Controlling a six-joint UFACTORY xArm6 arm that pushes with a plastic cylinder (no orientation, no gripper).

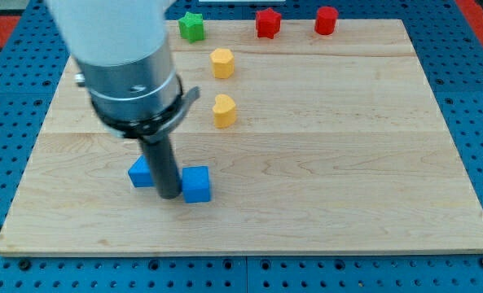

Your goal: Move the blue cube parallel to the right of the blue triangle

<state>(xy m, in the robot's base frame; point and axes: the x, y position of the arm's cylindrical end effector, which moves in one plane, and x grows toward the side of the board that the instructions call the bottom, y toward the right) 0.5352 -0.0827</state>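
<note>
The blue cube (196, 184) sits on the wooden board (322, 171) at the lower left. The blue triangle (141, 172) lies just to its left, partly hidden behind my rod. My tip (168, 195) stands between the two, touching or almost touching the cube's left side. The cube sits slightly lower in the view than the triangle.
A yellow block (221, 63) and a yellow heart-shaped block (224, 111) lie above the cube. A green star (191, 27), a red star (267, 23) and a red cylinder (326, 20) line the view's top edge. The arm's body covers the upper left.
</note>
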